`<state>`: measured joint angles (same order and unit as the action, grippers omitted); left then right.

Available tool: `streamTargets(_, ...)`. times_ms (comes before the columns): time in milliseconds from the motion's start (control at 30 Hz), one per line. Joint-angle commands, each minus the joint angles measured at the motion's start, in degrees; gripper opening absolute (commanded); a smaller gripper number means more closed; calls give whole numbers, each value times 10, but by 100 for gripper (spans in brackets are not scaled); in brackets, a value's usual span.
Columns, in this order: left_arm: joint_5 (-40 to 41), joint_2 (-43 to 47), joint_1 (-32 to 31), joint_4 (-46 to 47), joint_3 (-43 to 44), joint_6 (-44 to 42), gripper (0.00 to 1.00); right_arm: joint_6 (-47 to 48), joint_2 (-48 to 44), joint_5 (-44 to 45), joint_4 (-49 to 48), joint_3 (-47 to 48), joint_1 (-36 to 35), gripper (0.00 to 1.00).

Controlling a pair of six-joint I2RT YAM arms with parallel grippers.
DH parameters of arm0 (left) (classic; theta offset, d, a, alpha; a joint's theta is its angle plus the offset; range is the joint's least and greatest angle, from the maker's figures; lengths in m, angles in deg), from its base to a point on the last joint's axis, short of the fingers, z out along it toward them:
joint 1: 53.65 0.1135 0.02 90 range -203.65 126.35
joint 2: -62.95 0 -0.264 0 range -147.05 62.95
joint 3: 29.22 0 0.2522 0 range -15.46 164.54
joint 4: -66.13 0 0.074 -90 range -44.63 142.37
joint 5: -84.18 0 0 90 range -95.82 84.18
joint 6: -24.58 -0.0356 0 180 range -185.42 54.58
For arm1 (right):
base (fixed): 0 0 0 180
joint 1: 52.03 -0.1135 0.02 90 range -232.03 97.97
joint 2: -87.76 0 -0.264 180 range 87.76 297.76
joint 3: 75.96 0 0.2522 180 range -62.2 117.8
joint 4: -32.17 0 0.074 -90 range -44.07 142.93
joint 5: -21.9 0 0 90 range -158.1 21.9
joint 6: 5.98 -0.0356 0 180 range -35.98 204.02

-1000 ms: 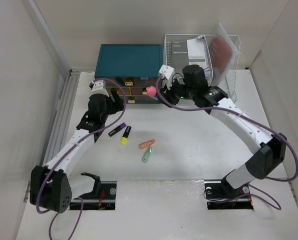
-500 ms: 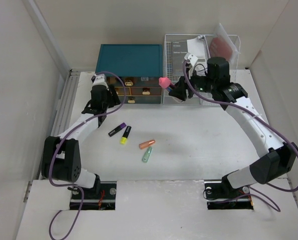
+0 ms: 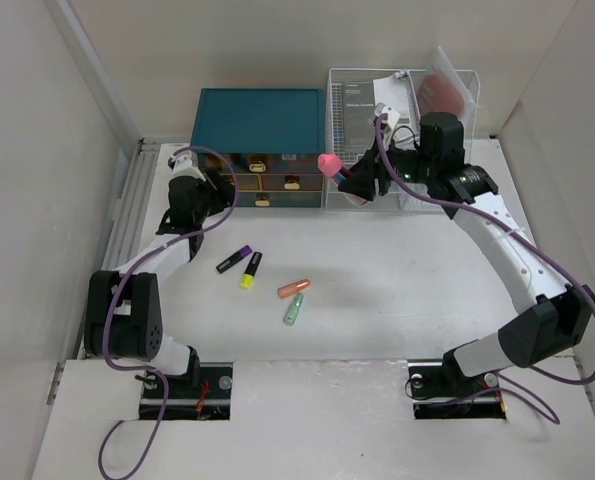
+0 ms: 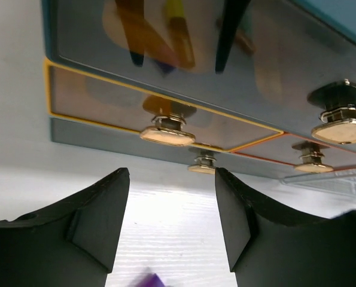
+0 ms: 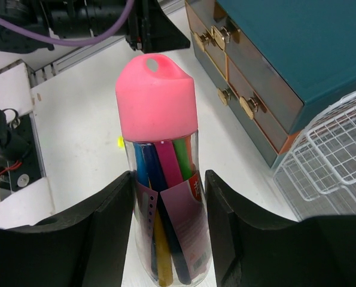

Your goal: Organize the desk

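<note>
Four loose markers lie on the desk (image 3: pixel 407 300), whose white top fills the middle of the top view: a purple marker (image 3: pixel 234 261), a yellow marker (image 3: pixel 250 270), an orange marker (image 3: pixel 293 288) and a green marker (image 3: pixel 293 310).

In the upper middle of that frame, the right gripper (image 3: pixel 357 188) is clamped on a pen tube (image 3: pixel 329 163) with a pink cap. It holds the tube off the surface between the teal drawer chest (image 3: pixel 259 120) and the wire rack (image 3: pixel 397 72), likely on its way to a storage spot.

At upper left, the left gripper (image 3: pixel 209 190) faces the chest front, probably lining up to pull a drawer.

The left wrist view adds that its jaws stand moderately apart and empty, with a brass knob (image 4: pixel 167 133) just ahead of the fingers (image 4: pixel 100 215), not between them. The right wrist view shows both fingers (image 5: pixel 106 221) pressed against the clear tube's sides and coloured pens inside. Only the top view shows all four markers.
</note>
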<state>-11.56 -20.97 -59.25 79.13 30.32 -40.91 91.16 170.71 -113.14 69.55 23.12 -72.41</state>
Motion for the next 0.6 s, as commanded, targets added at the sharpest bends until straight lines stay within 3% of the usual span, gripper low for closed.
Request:
streamTargets(0, -45, -3, 2, 66, -6, 46, 56, -16, -13, -35, -47, -2, 5, 0)
streamTargets(567, -31, -31, 2, 135, -41, 98, 61, -26, -13, -62, -59, -13, 21, 0)
